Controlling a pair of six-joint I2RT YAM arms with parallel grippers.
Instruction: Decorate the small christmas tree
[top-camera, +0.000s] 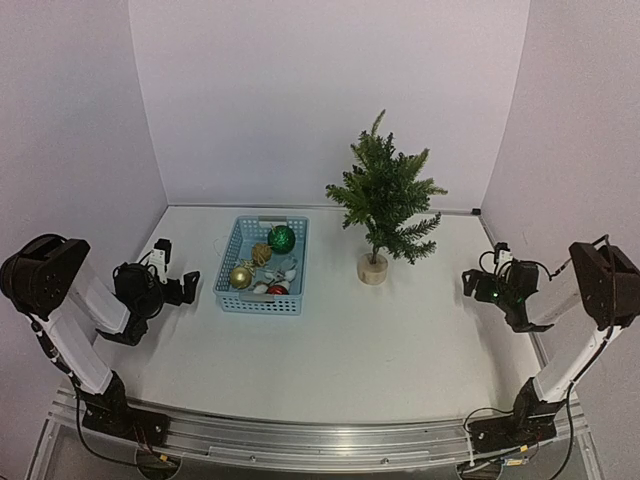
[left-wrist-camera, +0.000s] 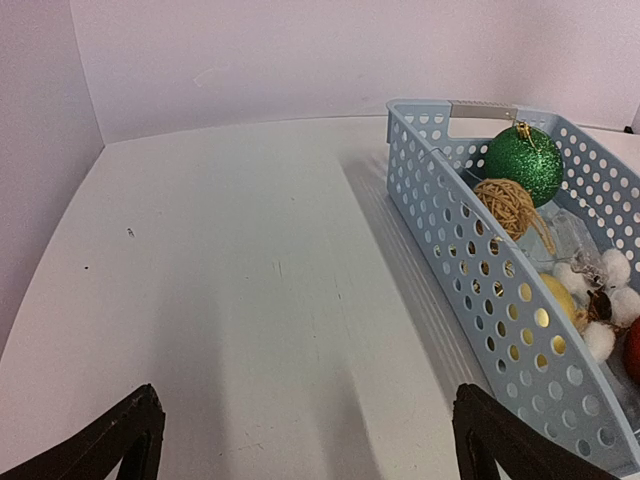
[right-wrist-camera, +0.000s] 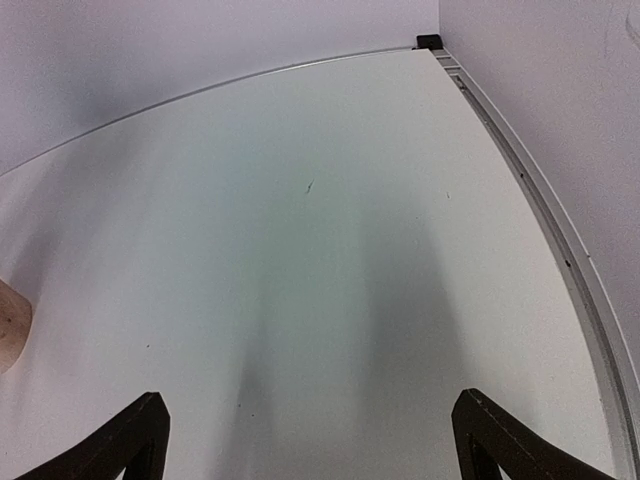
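Left gripper (left-wrist-camera: 310, 455): fingers spread wide, nothing between them, near the left wall of the one basket (left-wrist-camera: 470, 270). Right gripper (right-wrist-camera: 310, 445): likewise spread and empty, over the table (right-wrist-camera: 330, 250).

One small christmas tree (top-camera: 385, 195) stands right of the basket on its round base (top-camera: 373, 268), long axis vertical, tip up.

The basket holds one green ball (top-camera: 282, 238), one gold ball (top-camera: 241, 276), one woven ball (top-camera: 262, 254) and one red ball (top-camera: 278, 290).

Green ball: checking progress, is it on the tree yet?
No, the green ball lies in the blue basket, beside the small christmas tree.
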